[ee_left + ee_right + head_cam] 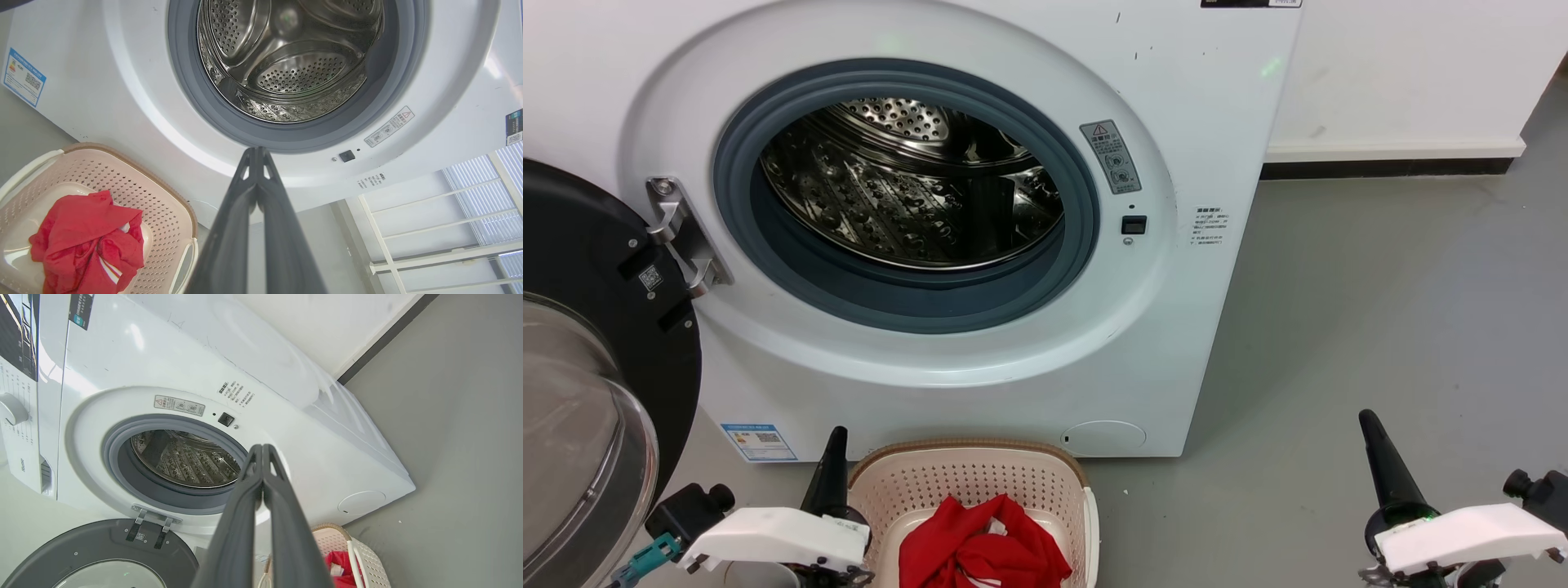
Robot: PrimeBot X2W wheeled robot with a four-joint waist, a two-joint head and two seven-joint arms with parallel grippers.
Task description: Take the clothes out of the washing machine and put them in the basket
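The left gripper (257,152) is clenched, its 2 fingers (239,212) pressed tip to tip with nothing between them, just beside the left rim of the basket (968,474). The right gripper (262,447) is likewise closed and empty, well apart to the right over the grey floor (1380,310). The clothes (980,547), 1 red bundle, lie in the basket, which stands close before the washer (1217,163). The door (588,269) hangs open at the left; the drum (907,196) shows bare perforated steel.

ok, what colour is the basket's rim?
The basket has a brown, woven-look rim above cream-white perforated sides. It shows best in the head view.
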